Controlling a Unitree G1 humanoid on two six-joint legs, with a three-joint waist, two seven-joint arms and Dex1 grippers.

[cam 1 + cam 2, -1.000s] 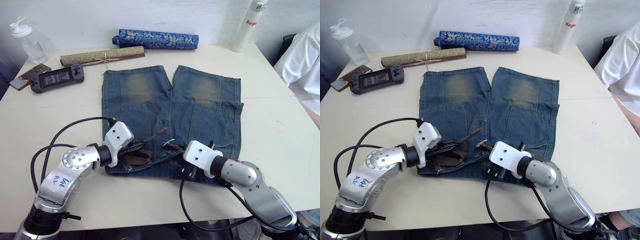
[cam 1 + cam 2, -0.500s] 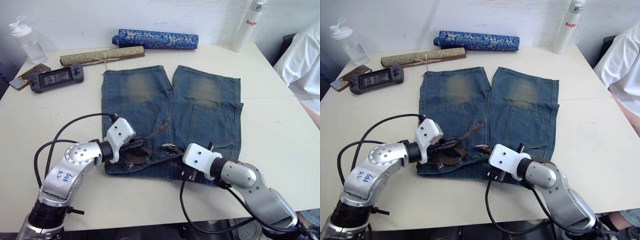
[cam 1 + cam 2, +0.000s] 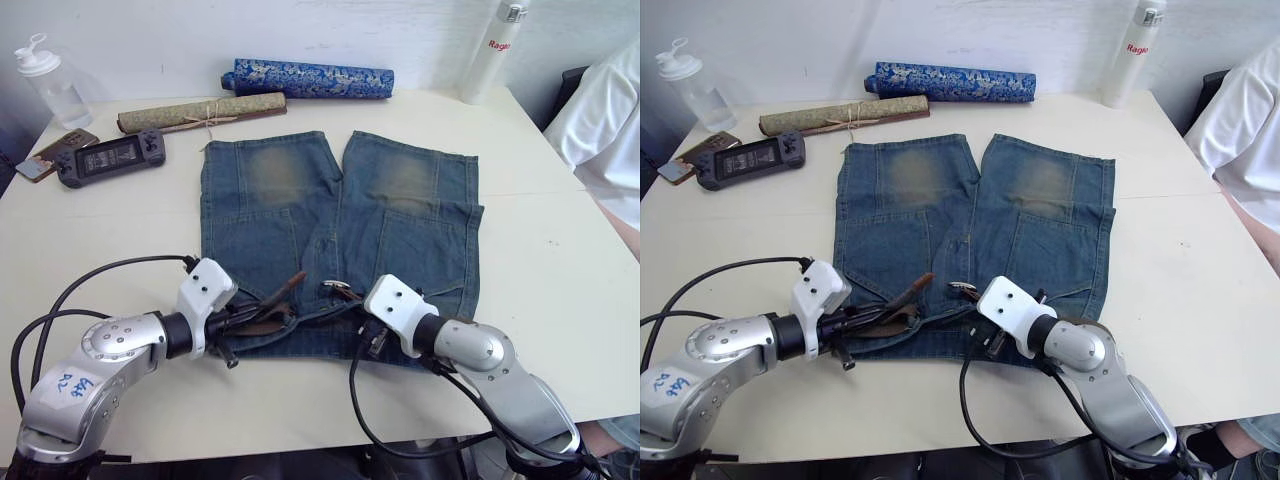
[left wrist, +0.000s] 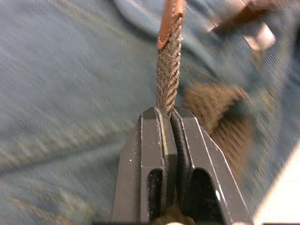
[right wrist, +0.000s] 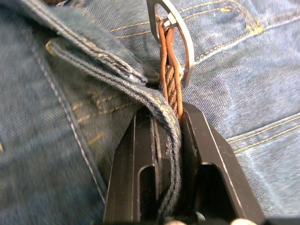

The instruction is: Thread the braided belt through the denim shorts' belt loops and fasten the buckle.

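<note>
1. I see the belt (image 4: 168, 70) lying along the waistband at the near edge of the shorts (image 3: 400, 215), which are spread flat on the tabletop (image 3: 560, 250).
2. My left gripper (image 4: 169, 117) is clamped on the woven strap just below its tan tip.
3. My right gripper (image 5: 166, 124) pinches the waistband and strap together, right beside the buckle (image 5: 180, 40).

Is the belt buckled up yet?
No, not fastened. The tan tip of the braided belt hangs free in the left gripper, apart from the silver buckle by the right gripper.
</note>
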